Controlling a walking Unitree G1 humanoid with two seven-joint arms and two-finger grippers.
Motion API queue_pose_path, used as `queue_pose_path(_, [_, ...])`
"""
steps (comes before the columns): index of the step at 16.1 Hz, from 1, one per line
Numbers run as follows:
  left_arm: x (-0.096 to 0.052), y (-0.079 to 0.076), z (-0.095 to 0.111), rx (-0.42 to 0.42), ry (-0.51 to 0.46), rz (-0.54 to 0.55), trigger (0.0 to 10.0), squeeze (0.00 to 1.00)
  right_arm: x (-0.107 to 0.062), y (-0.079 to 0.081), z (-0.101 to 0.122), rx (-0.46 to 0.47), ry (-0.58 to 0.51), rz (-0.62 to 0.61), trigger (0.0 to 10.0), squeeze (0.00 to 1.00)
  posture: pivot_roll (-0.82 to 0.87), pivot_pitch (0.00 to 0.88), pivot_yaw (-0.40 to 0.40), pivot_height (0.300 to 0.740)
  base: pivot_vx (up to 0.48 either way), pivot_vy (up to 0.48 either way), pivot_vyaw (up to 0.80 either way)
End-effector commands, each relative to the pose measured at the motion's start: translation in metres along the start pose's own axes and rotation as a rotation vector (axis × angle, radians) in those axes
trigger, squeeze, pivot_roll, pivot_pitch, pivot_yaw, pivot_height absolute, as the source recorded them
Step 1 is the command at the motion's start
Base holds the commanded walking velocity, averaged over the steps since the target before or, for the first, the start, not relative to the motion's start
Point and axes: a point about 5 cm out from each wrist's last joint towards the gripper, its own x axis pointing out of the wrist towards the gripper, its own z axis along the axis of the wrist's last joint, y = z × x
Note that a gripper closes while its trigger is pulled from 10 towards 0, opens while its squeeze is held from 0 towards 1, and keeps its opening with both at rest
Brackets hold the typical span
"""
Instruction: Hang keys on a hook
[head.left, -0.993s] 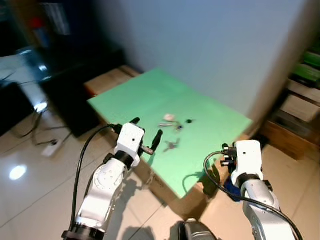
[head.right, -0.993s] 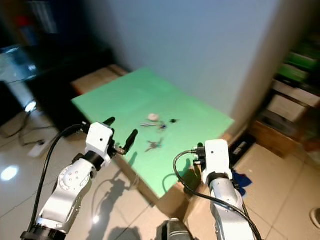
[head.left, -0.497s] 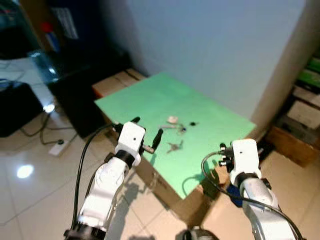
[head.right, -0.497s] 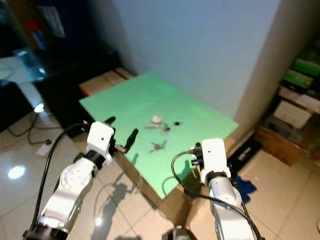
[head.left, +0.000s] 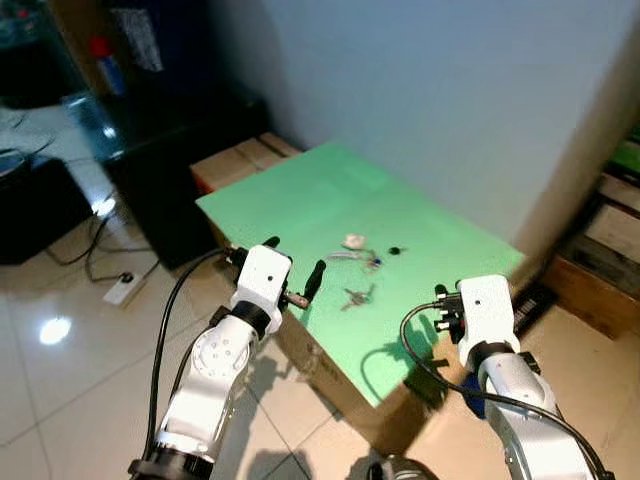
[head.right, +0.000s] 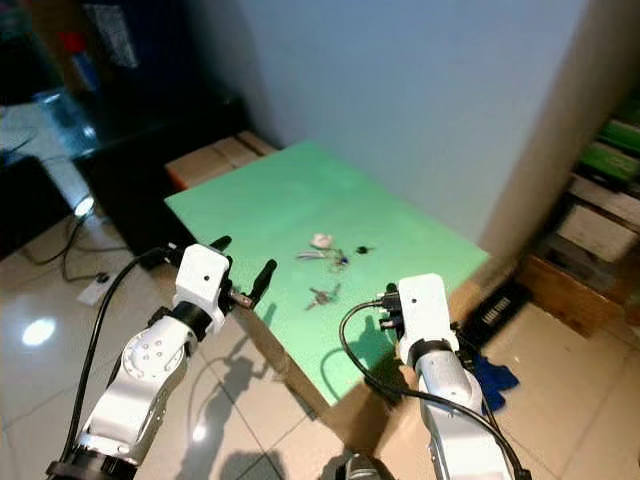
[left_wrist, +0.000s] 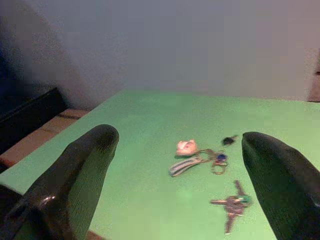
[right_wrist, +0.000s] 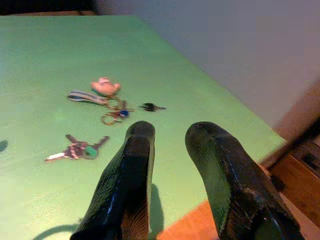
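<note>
Change: camera shifted closer to the table; keys did not move.
Keys: small bunch (head.left: 357, 295) lay on green tabletop (head.left: 300, 205), near front edge.
Second bunch: keyring with pink charm (head.left: 353, 241) at 12 o'clock of it, just beside.
Black bit: small item (head.left: 395, 250) at 1 o'clock, nature unclear.
Left gripper (head.left: 292, 270): fingers spread wide, empty, at 9 o'clock of keys.
Right gripper (right_wrist: 170, 131): narrow gap, empty, at 4 o'clock.
Risk: flat keys could slide off the edge under a shallow pinch.
</note>
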Motion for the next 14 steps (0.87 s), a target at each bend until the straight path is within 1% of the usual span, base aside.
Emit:
queue_pose_path(1, [-0.0010, 0.0012, -0.0018, -0.001, 0.013, 0.008, 10.0, 0.00, 0.0008, 0.0028, -0.0017, -0.008, 0.014, 0.014, 10.0, 0.00, -0.17, 0.000, 0.044, 0.718, 0.000, 0.000, 0.00])
queue_pose_path(4, [-0.0017, 0.0016, -0.0013, -0.022, 0.008, 0.005, 10.0, 0.00, 0.0011, 0.0030, -0.0021, -0.010, 0.019, 0.017, 10.0, 0.00, -0.17, 0.000, 0.043, 0.718, 0.000, 0.000, 0.00])
queue_pose_path(11, [-0.0009, 0.0003, -0.0002, -0.024, 0.006, -0.005, 10.0, 0.00, 0.0005, 0.0029, -0.0033, -0.011, 0.027, 0.011, 10.0, 0.00, -0.17, 0.000, 0.049, 0.718, -0.325, 0.000, 0.00])
queue_pose_path(14, [0.0004, -0.0013, 0.0007, -0.027, 0.002, -0.006, 10.0, 0.00, 0.0001, 0.0010, -0.0039, -0.014, 0.031, 0.006, 10.0, 0.00, -0.17, 0.000, 0.049, 0.718, 0.000, 0.000, 0.00])
